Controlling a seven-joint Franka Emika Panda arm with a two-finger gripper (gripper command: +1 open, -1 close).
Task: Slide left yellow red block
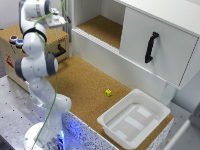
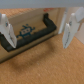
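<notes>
Cork covers the table [image 1: 75, 80], where the yellow block [image 1: 108, 92] sits alone near the white tray [image 1: 152, 107], free to slide. Raised well apart from it, the tool [image 2: 41, 31] hangs wide open and empty, facing a black handle [image 2: 27, 36]

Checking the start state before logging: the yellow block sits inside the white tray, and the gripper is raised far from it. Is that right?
Not quite. The exterior view shows the yellow block on the cork surface beside the white tray, not inside it. The gripper is indeed raised far from it.
</notes>
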